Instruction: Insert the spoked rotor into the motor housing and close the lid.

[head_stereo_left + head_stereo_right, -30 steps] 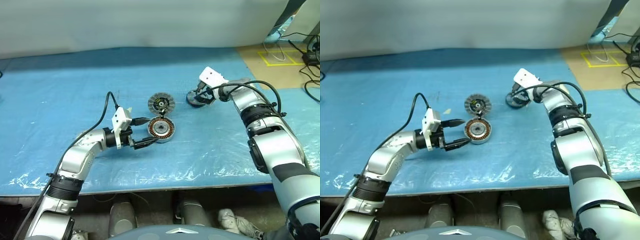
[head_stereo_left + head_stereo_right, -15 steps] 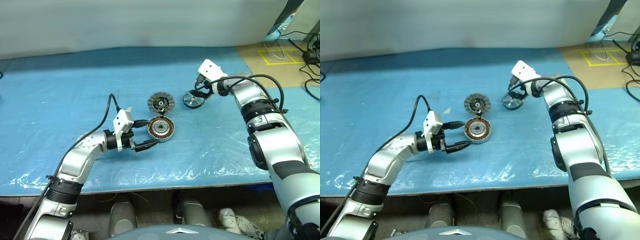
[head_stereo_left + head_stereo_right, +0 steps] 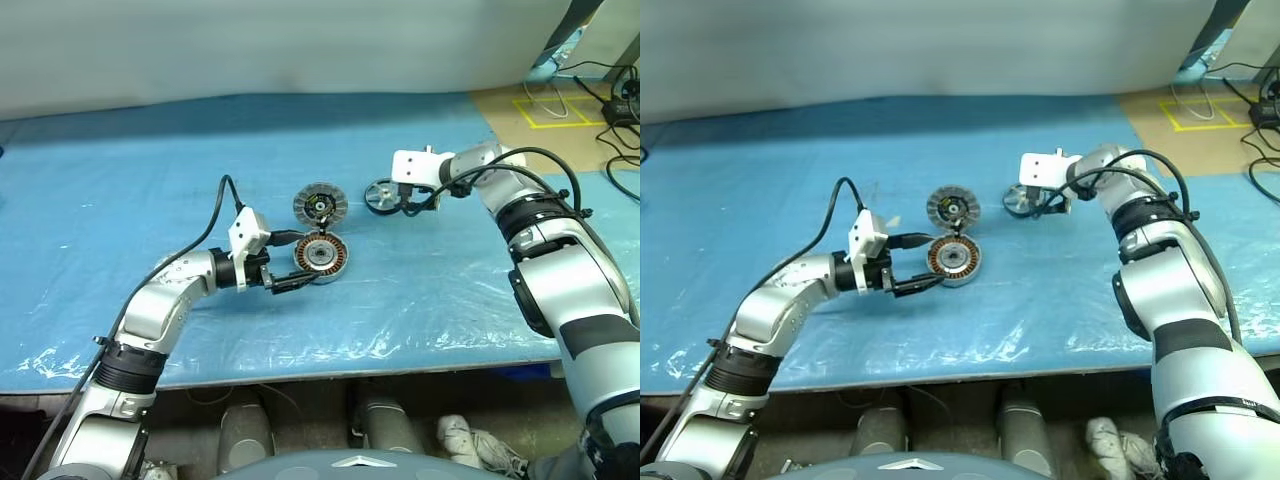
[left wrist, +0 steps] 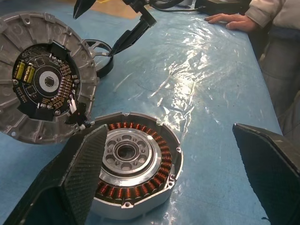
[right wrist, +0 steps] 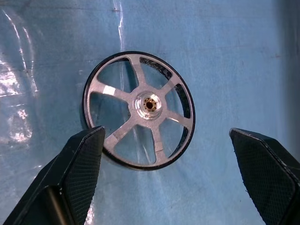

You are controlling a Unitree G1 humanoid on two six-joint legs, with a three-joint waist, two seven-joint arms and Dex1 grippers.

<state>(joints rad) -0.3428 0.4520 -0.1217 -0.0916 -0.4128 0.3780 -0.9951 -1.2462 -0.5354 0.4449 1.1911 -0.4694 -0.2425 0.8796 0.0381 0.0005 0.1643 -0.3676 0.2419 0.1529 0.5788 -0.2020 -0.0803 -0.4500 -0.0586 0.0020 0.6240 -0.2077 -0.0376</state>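
Note:
The motor housing, a short silver can with copper windings, sits on the blue sheet. My left gripper is open and level, with one finger on each side of the housing. Just behind it lies the lid, its ribbed, dark-centred face up. The spoked rotor rests to the right of the lid, silvery spokes showing. My right gripper is open beside the rotor, on its right. In the right wrist view the rotor lies between the wide-spread fingers, apart from both.
A blue plastic sheet covers most of the table, wrinkled near the front edge. A brown patch of bare table top with yellow tape and cables lies at the far right. A person's hand rests on the sheet beyond the parts.
My right wrist has rolled, swinging its white mount over. The rotor, dark under the fingers before, now shows its silvery face slightly further left. The left gripper has stayed around the housing.

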